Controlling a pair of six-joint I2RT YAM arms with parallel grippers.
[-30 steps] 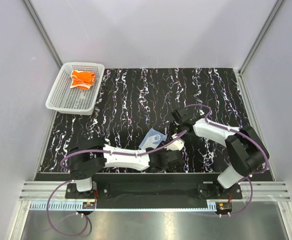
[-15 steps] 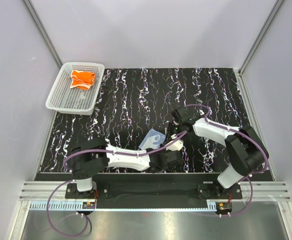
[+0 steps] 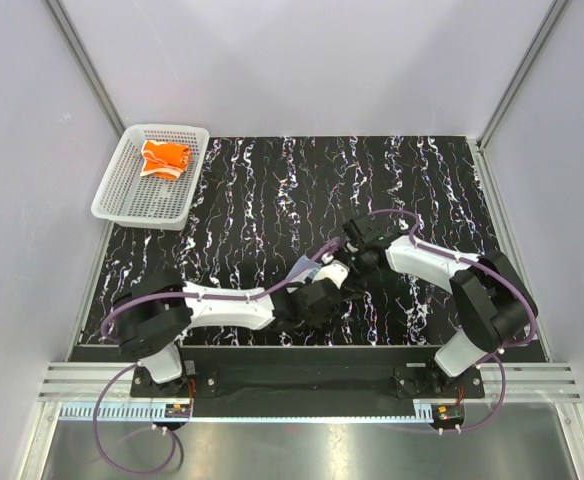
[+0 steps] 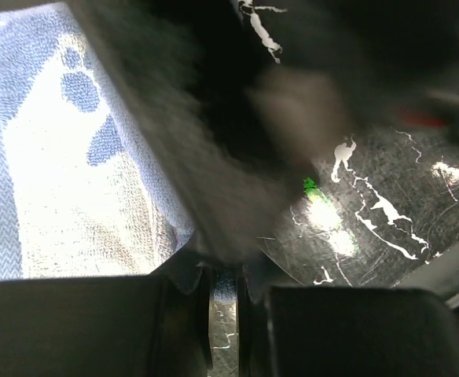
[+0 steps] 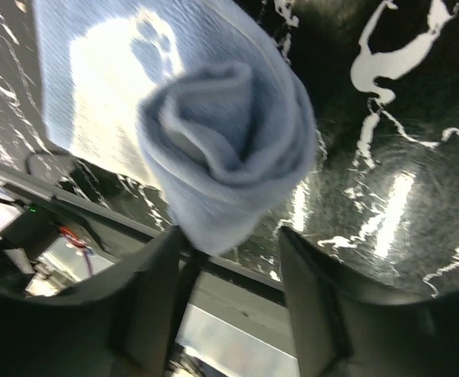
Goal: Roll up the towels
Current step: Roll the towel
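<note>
**Left gripper** (image 4: 223, 276): jaws narrow, almost together, with a thin strip of pale cloth seemingly pinched between them. Within the last second this arm has shifted only slightly and closed its jaws. In the overhead view it now lies over the cloth and hides most of it.

**Right gripper** (image 5: 231, 237): jaws apart, one finger on each side of the rolled end and no longer squeezing it. The roll leans close to one finger, but whether they touch cannot be told. The jaws have just widened, while the arm has barely shifted.

**Light blue towel** (image 5: 222, 141): lies near the middle of the bench, between the two grippers. One part is wound into a loose, open-centred roll. The rest is flat, with a white panel and a blue paw print showing. Only a sliver shows from above.

**Orange towel** (image 3: 165, 158): bunched in the white mesh basket (image 3: 122, 195) at the far left corner, well apart from both arms and unmoved.

**Reading of the change:** this looks like a handover, with the left side taking hold as the right lets go, probably to re-grip and wind on.

**Task standing:** the blue piece is partly rolled and its tail is still flat. The roll is slack enough that it may spring open while unheld.
</note>
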